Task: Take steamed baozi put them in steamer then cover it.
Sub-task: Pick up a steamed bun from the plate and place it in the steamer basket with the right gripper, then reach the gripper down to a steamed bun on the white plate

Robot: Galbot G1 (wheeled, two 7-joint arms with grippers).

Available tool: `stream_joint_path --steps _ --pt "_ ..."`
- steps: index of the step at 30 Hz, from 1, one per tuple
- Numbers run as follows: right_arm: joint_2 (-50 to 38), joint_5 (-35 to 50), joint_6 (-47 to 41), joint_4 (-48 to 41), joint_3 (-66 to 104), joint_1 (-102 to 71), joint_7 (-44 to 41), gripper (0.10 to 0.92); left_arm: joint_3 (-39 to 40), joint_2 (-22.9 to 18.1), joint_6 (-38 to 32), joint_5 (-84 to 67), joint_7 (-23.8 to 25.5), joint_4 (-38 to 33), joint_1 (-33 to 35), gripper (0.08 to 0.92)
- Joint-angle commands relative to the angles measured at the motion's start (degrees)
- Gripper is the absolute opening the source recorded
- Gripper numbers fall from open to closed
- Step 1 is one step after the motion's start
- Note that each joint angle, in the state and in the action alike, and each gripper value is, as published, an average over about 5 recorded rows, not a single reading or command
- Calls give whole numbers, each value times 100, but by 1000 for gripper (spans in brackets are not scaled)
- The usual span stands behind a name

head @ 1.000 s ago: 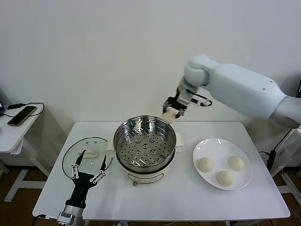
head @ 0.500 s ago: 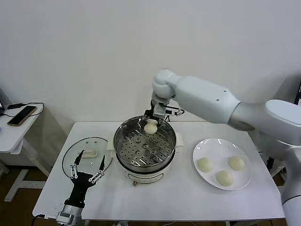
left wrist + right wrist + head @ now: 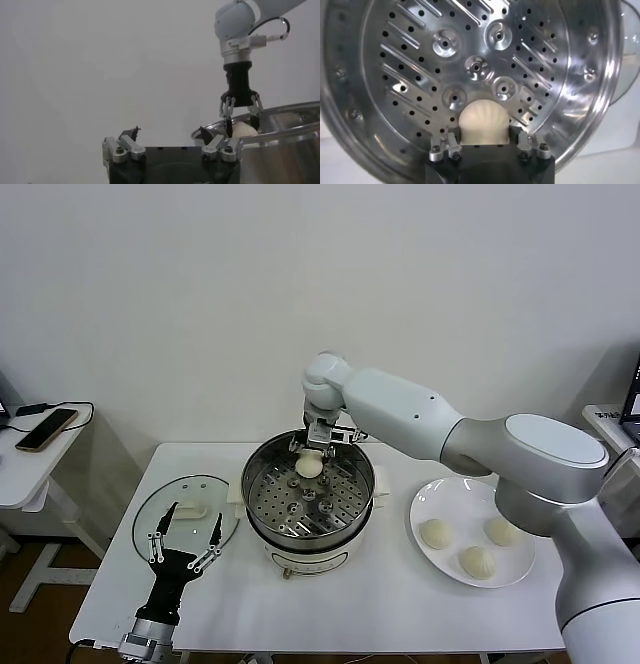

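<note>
The right gripper (image 3: pixel 311 452) is held over the far side of the steamer (image 3: pixel 308 496), just above its perforated tray (image 3: pixel 470 65). Its fingers (image 3: pixel 227 107) are spread apart on either side of one bun (image 3: pixel 309 467), which is seen between them at the far part of the tray — whether it is already resting on the tray cannot be told. Three more buns (image 3: pixel 481 561) are left on the white plate (image 3: pixel 445 499), to the right of the steamer. The glass lid (image 3: pixel 186 510) lies flat on the table (image 3: pixel 400 604) to the left of the steamer, its cream handle (image 3: pixel 192 509) upward. The left gripper (image 3: pixel 184 534) is parked well above the table's near left — fingers wide open, just over the lid's near edge, nothing held.
</note>
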Motion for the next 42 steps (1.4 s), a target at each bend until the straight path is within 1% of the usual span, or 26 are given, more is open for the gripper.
stream_joint_path --steps 1,4,7,10,12,16,18,19,24,29,36,42 --pt "54 165 -146 -15 35 -58 -70 789 -3 1 -4 -4 -4 2 -2 823" --pt "-211 649 -501 464 63 132 -413 817 -12 0 -1 -7 -6 -5 1 823" --pt "-602 1667 -1130 965 -83 506 -756 822 -26 5 5 -6 -3 -19 12 823" --pt "-1015 2566 -1790 1227 -153 898 -930 823 -34 15 8 -3 3 -41 26 823" --pt "-1353 3032 -2311 1306 -213 1189 -1012 823 -32 23 10 -2 5 -51 26 823" --pt "-2202 4359 -3785 1570 -640 1801 -1087 823 -15 37 17 0 21 -71 22 823" --pt "-2642 4744 -4266 1663 -854 1984 -1100 823 -11 47 9 -2 45 -77 24 823" --pt "-2827 4862 -4419 1690 -967 2051 -1089 823 -11 52 1 -5 53 -72 23 823" --pt "-3603 5141 -4651 1711 -1736 2091 -930 823 -1 76 -33 -7 74 -14 0 823" --pt "-4079 5323 -4799 1845 -2343 1685 -572 823 29 80 -27 -8 69 -1 -35 823" --pt "-4224 5287 -4923 2035 -2624 853 -94 823 41 43 -1 -1 -5 -14 -40 823" --pt "-4124 5115 -4989 1938 -2607 437 117 823 35 17 1 12 -22 -14 -29 823"
